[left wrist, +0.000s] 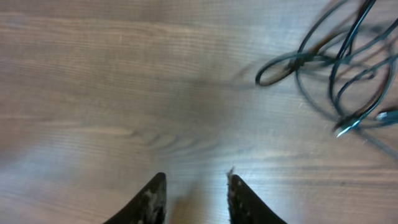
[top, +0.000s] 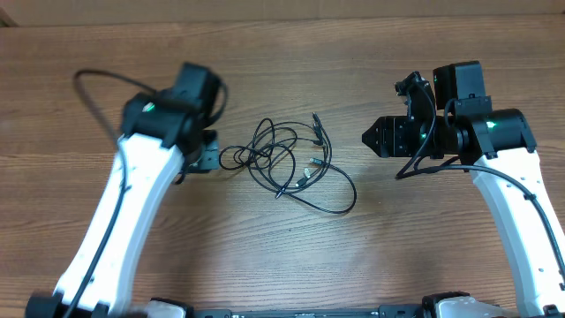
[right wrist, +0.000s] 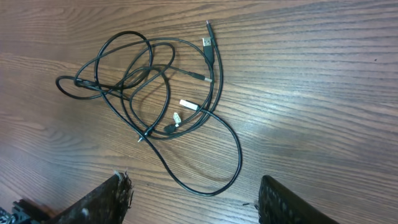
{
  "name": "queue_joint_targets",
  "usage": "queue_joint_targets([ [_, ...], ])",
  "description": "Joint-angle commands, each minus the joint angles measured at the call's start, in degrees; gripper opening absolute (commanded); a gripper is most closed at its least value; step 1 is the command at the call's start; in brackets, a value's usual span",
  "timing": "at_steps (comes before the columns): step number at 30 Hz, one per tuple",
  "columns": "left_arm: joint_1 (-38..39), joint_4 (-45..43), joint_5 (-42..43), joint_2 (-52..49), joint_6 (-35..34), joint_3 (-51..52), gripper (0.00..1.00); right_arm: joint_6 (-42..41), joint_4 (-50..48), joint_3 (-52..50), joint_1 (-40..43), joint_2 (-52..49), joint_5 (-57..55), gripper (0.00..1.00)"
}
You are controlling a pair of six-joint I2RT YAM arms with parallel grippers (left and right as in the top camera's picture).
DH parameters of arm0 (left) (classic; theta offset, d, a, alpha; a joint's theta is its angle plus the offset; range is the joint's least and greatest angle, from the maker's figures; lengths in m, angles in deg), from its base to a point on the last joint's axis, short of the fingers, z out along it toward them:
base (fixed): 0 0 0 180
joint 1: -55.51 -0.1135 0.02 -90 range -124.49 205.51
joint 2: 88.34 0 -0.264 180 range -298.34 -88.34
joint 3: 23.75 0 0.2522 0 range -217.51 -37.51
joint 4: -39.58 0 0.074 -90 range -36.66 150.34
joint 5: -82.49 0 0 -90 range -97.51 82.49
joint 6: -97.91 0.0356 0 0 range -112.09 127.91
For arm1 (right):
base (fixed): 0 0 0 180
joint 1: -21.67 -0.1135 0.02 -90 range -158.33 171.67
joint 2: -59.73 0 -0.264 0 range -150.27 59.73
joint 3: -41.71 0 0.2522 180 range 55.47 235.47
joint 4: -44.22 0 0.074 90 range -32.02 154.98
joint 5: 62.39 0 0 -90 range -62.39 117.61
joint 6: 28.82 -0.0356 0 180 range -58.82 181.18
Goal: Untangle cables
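The cables point(top: 287, 163) are sitting bunched mid-way across the bench point(top: 291, 265), and the left wrist view is cutting most of them off, blurry too. The left claw point(left wrist: 196, 202) is hanging slightly apart and the right claw point(right wrist: 193, 199) is gaping wide, both gripping nothing.

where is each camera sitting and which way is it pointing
Overhead: above the table, looking straight down at the cables; left arm and right arm show.
Left wrist: on the left arm, facing down at wood; left end effector at bottom, cables upper right.
Right wrist: on the right arm, facing down at the whole tangle; right end effector at bottom.
All three share the cables.
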Motion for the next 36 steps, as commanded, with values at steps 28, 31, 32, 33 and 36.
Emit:
queue_joint_targets([
  [28, -15.65, -47.47, 45.27, -9.75, 24.83, 28.24, 0.61, -0.15, -0.17, 0.37, 0.11, 0.09, -0.42, 0.65],
  [31, -15.54, -48.81, 49.13, -12.98, 24.72, 28.24, 0.52, -0.15, -0.13, 0.37, 0.11, 0.09, -0.39, 0.65],
  [32, -15.54, -49.00, 49.00, -13.38, 24.74, 28.24, 0.44, -0.15, -0.15, 0.37, 0.11, 0.09, -0.39, 0.65],
  [33, -15.56, -49.24, 48.89, -13.55, 24.72, 28.24, 0.34, -0.15, -0.17, 0.37, 0.11, 0.09, -0.42, 0.65],
  [36, -15.56, -50.05, 48.98, -13.40, 24.63, 28.02, 0.06, -0.15, -0.17, 0.37, 0.11, 0.09, -0.42, 0.65],
])
